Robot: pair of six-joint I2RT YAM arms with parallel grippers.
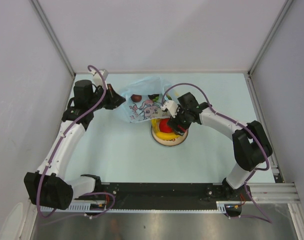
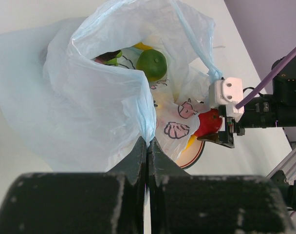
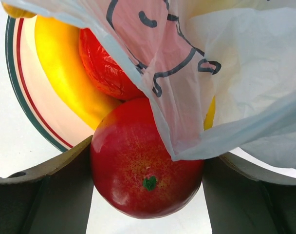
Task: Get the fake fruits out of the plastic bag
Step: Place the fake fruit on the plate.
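Note:
The light-blue plastic bag [image 1: 142, 102] with cartoon prints lies at the back middle of the table. My left gripper [image 1: 114, 98] is shut on the bag's edge [image 2: 147, 139] and holds its mouth up. Inside the bag, the left wrist view shows a green round fruit [image 2: 152, 64] and a dark one [image 2: 108, 57]. My right gripper [image 1: 173, 121] is shut on a red apple [image 3: 145, 178], just above the plate [image 1: 168, 139] and partly under the bag's flap [image 3: 211, 58]. A yellow banana [image 3: 65, 68] and another red fruit [image 3: 106, 63] lie on the plate.
The cream plate [image 3: 21, 87] with a green and red rim sits right in front of the bag, which drapes over its far side. White walls enclose the table at the left, back and right. The arm bases stand at the near edge.

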